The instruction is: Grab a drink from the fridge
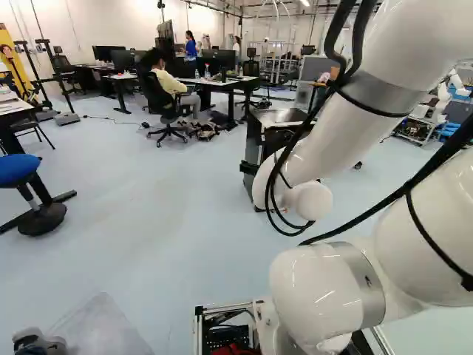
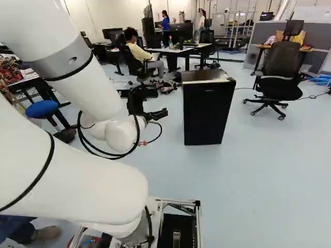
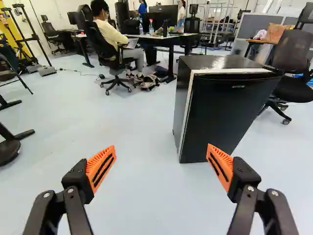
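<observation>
Black fridge [image 3: 188,62] stands upright on the floor [image 3: 132,196] ahead of the jaws, door [image 3: 225,115] closed; drink not visible, presumably inside. Jaws released, spread wide, holding nothing, likely so set to catch the door's edge.

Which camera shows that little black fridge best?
The wrist view: the small, black, box-shaped fridge appears largest, with door, top and one side showing, though an orange gripper pad overlaps its lower door. The right base view shows door and top, smaller; in the left base view, the white arm hides much of it.
</observation>
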Robot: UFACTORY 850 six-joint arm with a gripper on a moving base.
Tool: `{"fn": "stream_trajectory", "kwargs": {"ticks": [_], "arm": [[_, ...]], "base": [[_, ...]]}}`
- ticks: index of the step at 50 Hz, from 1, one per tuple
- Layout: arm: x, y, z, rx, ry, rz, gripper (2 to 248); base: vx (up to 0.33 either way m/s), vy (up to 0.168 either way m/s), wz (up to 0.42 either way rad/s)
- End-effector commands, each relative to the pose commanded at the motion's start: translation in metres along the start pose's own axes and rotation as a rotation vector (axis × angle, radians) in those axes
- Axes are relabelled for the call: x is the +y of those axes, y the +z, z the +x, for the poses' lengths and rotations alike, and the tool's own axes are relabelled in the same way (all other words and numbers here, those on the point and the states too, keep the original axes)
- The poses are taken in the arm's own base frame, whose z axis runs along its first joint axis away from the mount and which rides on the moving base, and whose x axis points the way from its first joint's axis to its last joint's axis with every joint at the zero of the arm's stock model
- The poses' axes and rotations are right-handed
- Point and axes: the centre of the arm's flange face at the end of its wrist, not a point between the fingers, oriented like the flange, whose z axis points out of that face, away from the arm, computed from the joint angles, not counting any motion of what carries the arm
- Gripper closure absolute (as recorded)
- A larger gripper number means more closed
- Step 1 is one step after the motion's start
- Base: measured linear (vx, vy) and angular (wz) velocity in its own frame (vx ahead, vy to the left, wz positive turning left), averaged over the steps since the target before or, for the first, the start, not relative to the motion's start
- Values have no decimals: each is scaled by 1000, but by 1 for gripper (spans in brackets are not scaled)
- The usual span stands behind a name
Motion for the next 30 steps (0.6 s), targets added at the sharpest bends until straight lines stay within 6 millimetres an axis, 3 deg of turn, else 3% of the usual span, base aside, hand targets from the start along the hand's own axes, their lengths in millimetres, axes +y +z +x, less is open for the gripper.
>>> {"fn": "stream_trajectory", "kwargs": {"ticks": [30], "arm": [[0,0,0,0,0,0,3]], "base": [[55,-5,4]]}}
